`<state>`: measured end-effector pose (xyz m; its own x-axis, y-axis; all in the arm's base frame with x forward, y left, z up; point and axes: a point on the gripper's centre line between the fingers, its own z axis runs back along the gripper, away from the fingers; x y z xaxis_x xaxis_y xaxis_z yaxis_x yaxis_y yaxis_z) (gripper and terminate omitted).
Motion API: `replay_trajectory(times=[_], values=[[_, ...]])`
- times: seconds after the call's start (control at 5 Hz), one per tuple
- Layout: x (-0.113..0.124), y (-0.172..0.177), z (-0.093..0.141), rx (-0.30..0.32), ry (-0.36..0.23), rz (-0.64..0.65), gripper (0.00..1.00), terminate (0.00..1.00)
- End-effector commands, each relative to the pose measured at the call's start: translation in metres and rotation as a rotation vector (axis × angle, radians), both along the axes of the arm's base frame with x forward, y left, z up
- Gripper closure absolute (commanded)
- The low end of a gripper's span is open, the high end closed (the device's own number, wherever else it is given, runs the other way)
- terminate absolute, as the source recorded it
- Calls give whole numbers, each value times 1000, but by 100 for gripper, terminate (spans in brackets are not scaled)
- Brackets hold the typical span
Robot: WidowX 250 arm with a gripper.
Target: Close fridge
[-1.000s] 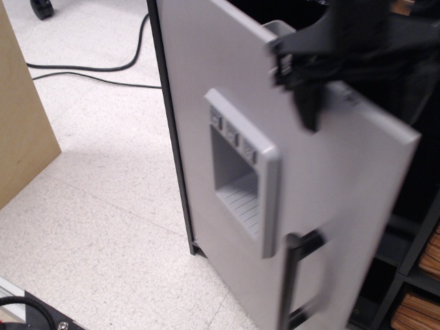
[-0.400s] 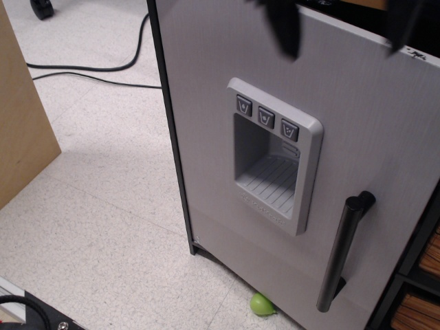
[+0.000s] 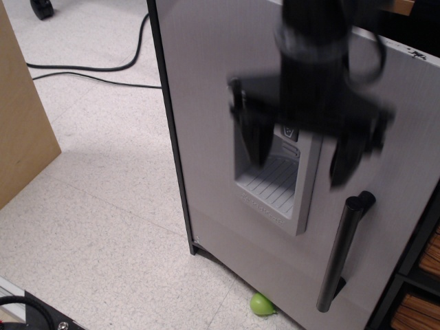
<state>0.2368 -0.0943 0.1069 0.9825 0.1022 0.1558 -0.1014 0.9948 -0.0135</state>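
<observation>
The fridge (image 3: 206,137) looks shut, its light grey door flush with the black cabinet directly behind the gripper (image 3: 299,155), so I judge only backing away remains. The blurred claw hangs empty, fingers spread wide across the dispenser recess (image 3: 271,182), with the black bar handle (image 3: 342,251) below-right of it.

Blurred black claw (image 3: 301,148), pointing down, two fingers (image 3: 256,134) spread wide, holding nothing

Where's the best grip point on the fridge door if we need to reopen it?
Probably the black bar handle on the fridge door: it stands off the panel, running near-vertical at the door's right edge. Come from the front, gripper fingers straddling it sideways.
</observation>
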Motion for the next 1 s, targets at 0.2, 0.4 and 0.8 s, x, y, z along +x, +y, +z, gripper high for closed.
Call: replay_trajectory(times=[0.2,0.4,0.8], values=[[41,-15,-28,-49,-113,-161,0,0],[58,-24,-31,-66,-120,-155,0,0],[76,-47,-25,-78,-160,-153,0,0]])
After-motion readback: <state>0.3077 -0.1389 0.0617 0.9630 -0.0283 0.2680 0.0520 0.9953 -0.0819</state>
